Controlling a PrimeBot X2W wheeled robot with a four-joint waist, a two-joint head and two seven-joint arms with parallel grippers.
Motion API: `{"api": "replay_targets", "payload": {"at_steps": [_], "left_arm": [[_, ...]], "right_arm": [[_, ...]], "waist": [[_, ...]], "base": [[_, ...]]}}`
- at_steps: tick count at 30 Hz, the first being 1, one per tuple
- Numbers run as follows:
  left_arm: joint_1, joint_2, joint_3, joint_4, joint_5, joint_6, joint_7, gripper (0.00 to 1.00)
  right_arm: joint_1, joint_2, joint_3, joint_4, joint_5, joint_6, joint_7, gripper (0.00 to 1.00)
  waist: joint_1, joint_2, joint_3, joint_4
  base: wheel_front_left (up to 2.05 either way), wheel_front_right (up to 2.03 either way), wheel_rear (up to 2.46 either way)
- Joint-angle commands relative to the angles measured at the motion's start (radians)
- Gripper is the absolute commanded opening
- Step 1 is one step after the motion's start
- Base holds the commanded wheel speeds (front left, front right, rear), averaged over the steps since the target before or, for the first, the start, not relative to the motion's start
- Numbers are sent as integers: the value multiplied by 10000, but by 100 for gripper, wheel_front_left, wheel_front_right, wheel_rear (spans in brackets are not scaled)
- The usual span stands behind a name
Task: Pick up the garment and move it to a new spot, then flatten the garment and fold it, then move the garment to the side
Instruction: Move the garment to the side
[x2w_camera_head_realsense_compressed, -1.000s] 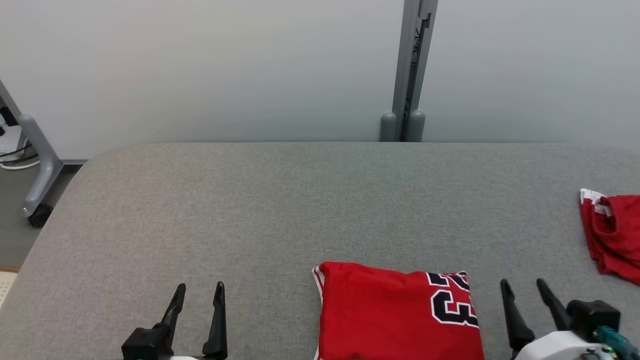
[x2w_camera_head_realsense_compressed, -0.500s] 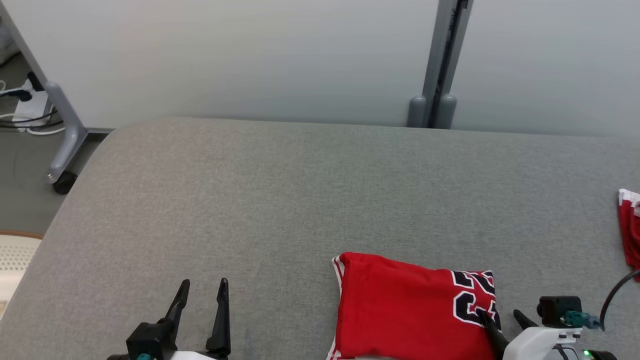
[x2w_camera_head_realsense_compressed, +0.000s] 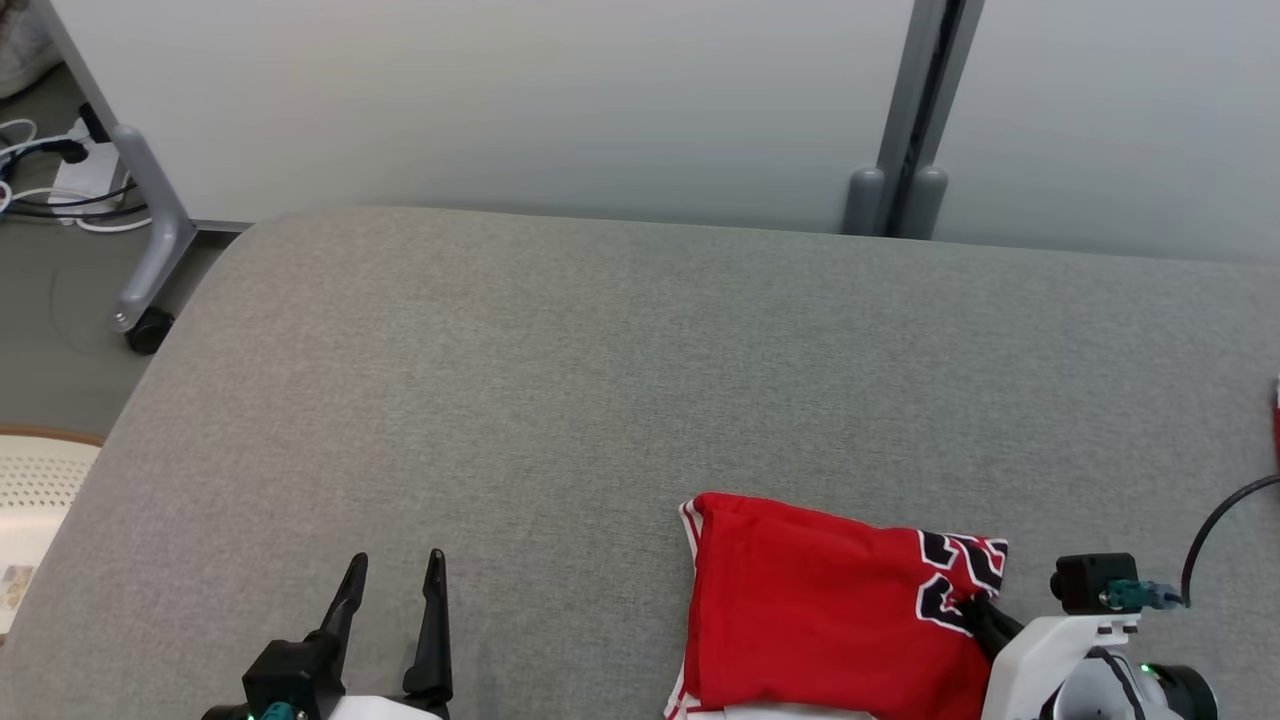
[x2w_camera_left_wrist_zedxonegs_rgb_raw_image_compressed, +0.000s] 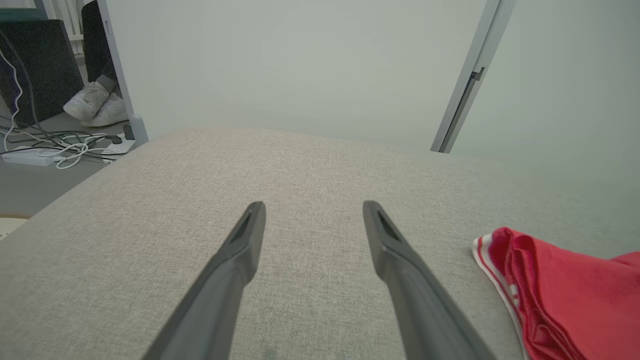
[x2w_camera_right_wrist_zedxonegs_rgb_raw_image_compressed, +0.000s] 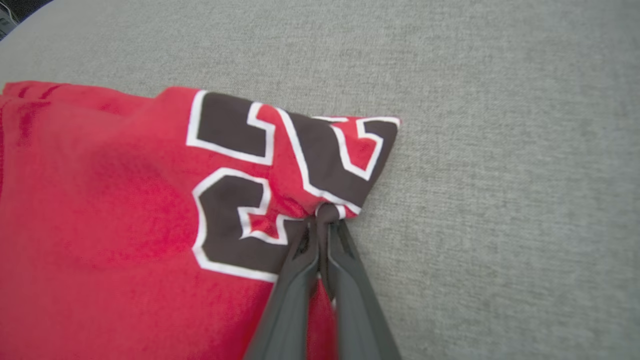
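Observation:
The garment (x2w_camera_head_realsense_compressed: 810, 610) is a folded red jersey with black, white-edged numbers, lying flat at the near right of the grey padded table (x2w_camera_head_realsense_compressed: 560, 380). My right gripper (x2w_camera_head_realsense_compressed: 978, 612) is shut on the garment's right edge; in the right wrist view its tips (x2w_camera_right_wrist_zedxonegs_rgb_raw_image_compressed: 326, 215) pinch a small bunch of cloth beside the numbers on the garment (x2w_camera_right_wrist_zedxonegs_rgb_raw_image_compressed: 110, 220). Over bare table at the near left, apart from the garment, my left gripper (x2w_camera_head_realsense_compressed: 396, 566) is open with nothing between its fingers (x2w_camera_left_wrist_zedxonegs_rgb_raw_image_compressed: 314, 206). The left wrist view has the garment's striped folded edge (x2w_camera_left_wrist_zedxonegs_rgb_raw_image_compressed: 555, 285) at its right.
A sliver of another red cloth (x2w_camera_head_realsense_compressed: 1277, 420) shows at the table's far right edge. A grey post (x2w_camera_head_realsense_compressed: 905, 110) stands behind the table against the pale wall. Left of the table are a wheeled frame leg (x2w_camera_head_realsense_compressed: 150, 250), floor cables (x2w_camera_left_wrist_zedxonegs_rgb_raw_image_compressed: 60, 147) and a person's white shoes (x2w_camera_left_wrist_zedxonegs_rgb_raw_image_compressed: 95, 102).
The head camera has turned, shifting the whole picture. My right gripper came in from the right, onto the garment's right edge, and shut on it. The left gripper stays open in place.

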Motion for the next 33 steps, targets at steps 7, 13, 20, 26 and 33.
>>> {"api": "replay_targets", "payload": {"at_steps": [7, 13, 20, 26, 33], "left_arm": [[-190, -22, 91, -163, 219, -80, -44, 100], [-286, -105, 72, -239, 306, -158, -42, 100], [-577, -172, -62, -162, 456, -281, -39, 100], [-857, -156, -165, -38, 644, -348, -31, 100], [-990, -192, -309, 188, 729, -444, -31, 100]], "right_arm": [[-579, -513, 182, -44, 221, -3, -513, 0], [-984, -1022, -61, -220, 115, -1, -781, 0], [-1283, -1272, -626, -473, 5, -1, -912, 0], [-1474, -1213, -802, -650, -97, -1, -935, 0], [-1606, -1193, -906, -686, -216, -1, -970, 0]], "waist": [[0, -1, 68, -878], [0, -1, 227, -2179], [0, -1, 558, -3746], [0, -1, 848, -4577], [0, -1, 782, -4592]], "base": [[0, 0, 0], [0, 0, 0], [0, 0, 0], [0, 0, 0], [0, 0, 0]]}}
